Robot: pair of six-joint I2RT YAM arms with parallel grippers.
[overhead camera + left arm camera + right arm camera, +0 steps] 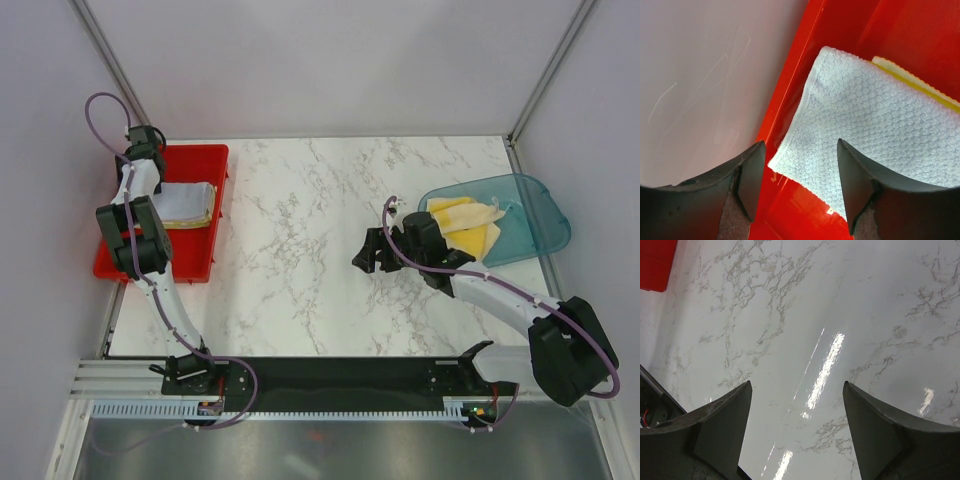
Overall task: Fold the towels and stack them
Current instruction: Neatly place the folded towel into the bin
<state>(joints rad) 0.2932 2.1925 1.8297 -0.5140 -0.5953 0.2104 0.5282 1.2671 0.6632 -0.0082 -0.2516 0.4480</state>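
A folded white-grey towel (188,200) lies on a yellow towel (205,217) inside the red tray (205,160). My left gripper (152,188) hangs over the towel's left end. In the left wrist view its jaws stand open (801,150), astride the white-grey towel's (880,115) near corner without touching it. The yellow towel's edge (920,85) peeks out behind. More towels, yellow and cream (465,215), lie crumpled in the teal bin (540,215). My right gripper (375,252) is open over bare marble (796,385), with nothing between its fingers.
The red tray's wall (790,95) runs close beside the left finger, with the grey enclosure wall (700,75) just beyond. The marble table (300,220) lies between tray and bin. A corner of the tray (655,262) shows in the right wrist view.
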